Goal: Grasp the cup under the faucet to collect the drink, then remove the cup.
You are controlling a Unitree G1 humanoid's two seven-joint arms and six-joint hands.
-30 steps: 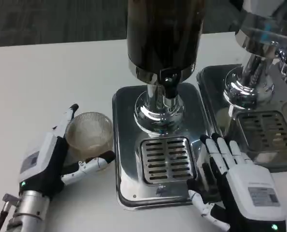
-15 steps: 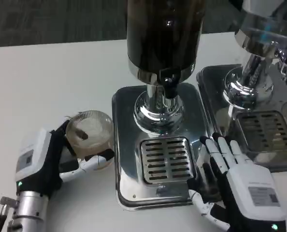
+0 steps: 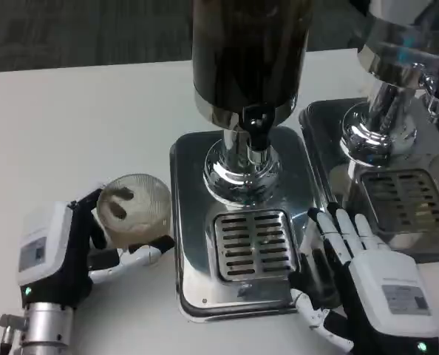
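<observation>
One cup, two dispensers, two hands

White table, dark floor (striped carpet)

My left hand has a white back with a grey label, black palm and white fingers. My right hand matches; behind its black-and-white fingers sits a printed sticker.
</observation>
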